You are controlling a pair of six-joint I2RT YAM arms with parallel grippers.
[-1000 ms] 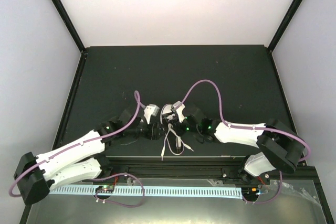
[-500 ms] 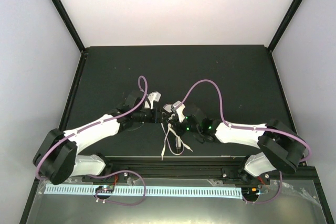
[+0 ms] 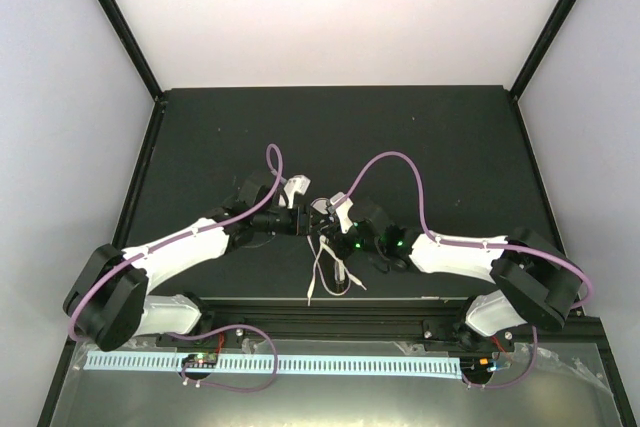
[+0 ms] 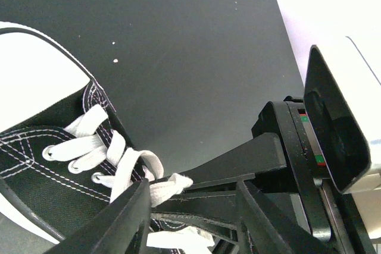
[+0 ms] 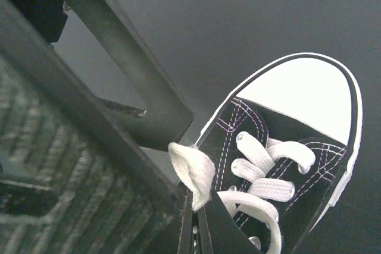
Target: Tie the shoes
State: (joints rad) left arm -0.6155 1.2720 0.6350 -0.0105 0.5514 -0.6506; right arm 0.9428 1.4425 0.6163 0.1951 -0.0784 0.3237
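The right jaws are clamped together on a folded bit of white lace (image 5: 191,168), and the left jaws stand apart, straddling that same pinch and the right fingertips from the other side. The single shoe (image 5: 286,129) lies just beside both pairs, between the two arms, with its white toe cap on the far side from them, on the dark worktop (image 4: 178,40). One shoe, two arms; loose lace strands trail toward the near edge, too tangled to count.

My top camera looked down from above and behind the arms (image 3: 450,247) over the whole table (image 3: 400,137), while both wrist cameras sat close, sharing the laced front of the sneaker (image 4: 36,153).
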